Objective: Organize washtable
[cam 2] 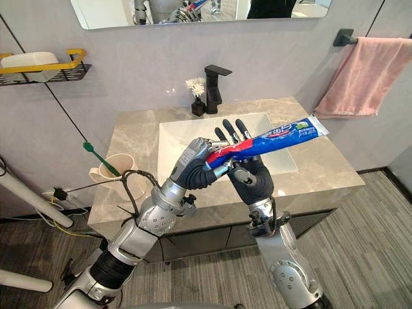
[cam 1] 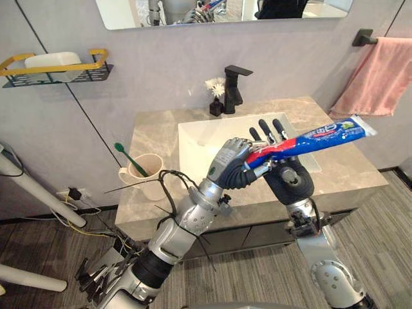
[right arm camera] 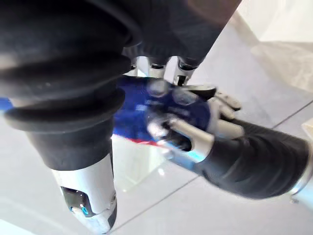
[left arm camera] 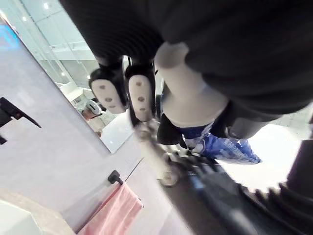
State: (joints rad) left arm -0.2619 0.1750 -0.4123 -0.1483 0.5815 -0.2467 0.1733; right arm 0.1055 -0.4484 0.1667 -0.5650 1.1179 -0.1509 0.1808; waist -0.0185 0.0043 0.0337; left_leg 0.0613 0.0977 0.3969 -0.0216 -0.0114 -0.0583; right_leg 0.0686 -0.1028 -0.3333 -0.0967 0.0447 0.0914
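Centre of the frame, closest in: the left hand (cam 1: 230, 164) has its fingers curled tight round the cap end of the blue-and-red toothpaste tube (cam 1: 322, 136), and the tube is up in the air over the front edge of the washtable (cam 1: 351, 168), slanting up towards the right of the frame. Just behind it stands the right hand (cam 1: 288, 179), palm up-turned, fingers (cam 1: 262, 131) straight, a little spread and gripping nothing; the tube crosses in front of them, and whether it touches them cannot be told. The right wrist view shows the left hand's fingers wrapped round the blue tube. Over at centre left, a beige cup (cam 1: 150, 177) sits on the counter with a green toothbrush (cam 1: 129, 158) leaning out of it. Behind the hands lies the white basin (cam 1: 193, 140). At the back edge stand the black faucet (cam 1: 233, 87) and, just beside it, a small dark vase with a white flower (cam 1: 215, 96). On the wall, a pink towel (cam 1: 380, 76) hangs upper right, a yellow-railed shelf (cam 1: 61, 69) sits upper left, and a mirror (cam 1: 225, 16) runs along the top.
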